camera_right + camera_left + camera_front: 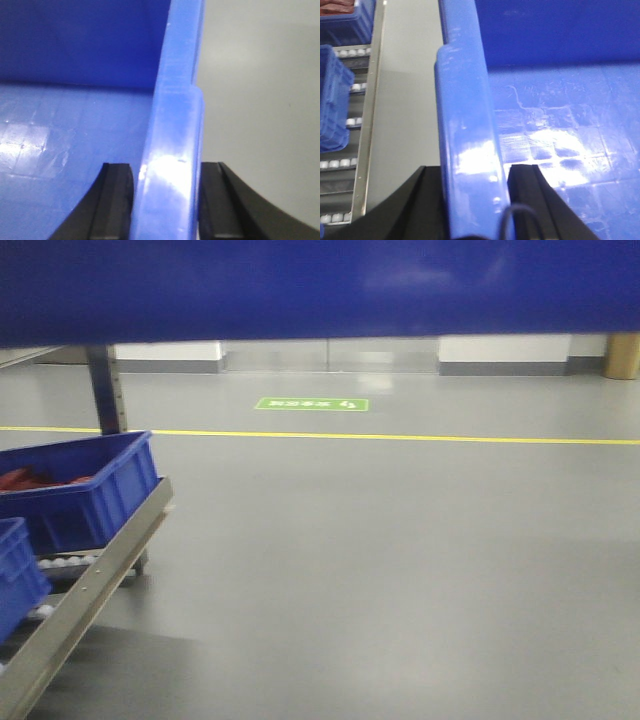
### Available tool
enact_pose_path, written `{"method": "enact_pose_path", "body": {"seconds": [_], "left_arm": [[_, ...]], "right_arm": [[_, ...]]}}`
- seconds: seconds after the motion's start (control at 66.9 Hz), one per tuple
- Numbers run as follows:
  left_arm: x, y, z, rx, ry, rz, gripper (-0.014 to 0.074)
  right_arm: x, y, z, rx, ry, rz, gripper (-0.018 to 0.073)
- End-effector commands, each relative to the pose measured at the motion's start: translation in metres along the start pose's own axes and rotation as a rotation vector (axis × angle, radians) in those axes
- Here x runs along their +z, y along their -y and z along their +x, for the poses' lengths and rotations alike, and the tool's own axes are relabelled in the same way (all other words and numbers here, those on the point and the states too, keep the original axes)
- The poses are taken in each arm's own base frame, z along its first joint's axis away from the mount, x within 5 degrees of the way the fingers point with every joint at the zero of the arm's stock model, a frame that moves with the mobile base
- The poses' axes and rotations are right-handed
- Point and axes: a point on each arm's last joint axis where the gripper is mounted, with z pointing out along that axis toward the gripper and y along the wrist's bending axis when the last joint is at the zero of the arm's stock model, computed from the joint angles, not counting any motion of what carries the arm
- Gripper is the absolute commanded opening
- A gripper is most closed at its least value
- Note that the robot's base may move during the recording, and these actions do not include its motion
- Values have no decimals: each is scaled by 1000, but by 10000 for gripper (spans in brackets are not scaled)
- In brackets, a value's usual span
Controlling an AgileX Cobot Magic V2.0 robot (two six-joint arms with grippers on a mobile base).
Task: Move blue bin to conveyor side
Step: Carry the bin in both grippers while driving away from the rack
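Observation:
The blue bin hangs close to the front camera, its glossy wall filling the top of that view. My left gripper is shut on the bin's left rim, one black finger outside and one inside over the bin's floor. My right gripper is shut on the right rim in the same way, with the bin's inside to its left. Below both rims lies grey floor. The conveyor side is in view at the left.
A sloped roller rack stands at the left with two smaller blue crates; the left wrist view shows its rollers. Grey floor with a yellow line and a green sign stretches ahead to a wall.

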Motion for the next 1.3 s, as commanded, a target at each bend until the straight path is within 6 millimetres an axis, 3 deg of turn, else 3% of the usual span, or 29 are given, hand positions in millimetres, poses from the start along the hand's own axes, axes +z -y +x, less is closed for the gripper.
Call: {"method": "enact_pose_path", "body": {"seconds": [0.0, 1.285], "left_arm": [[-11, -4, -7, 31, 105, -45, -10], [-11, -4, -7, 32, 105, -47, -10]], "right_arm": [[-13, 7, -8, -52, 128, 68, -82], [-13, 7, -8, -52, 128, 68, -82]]}}
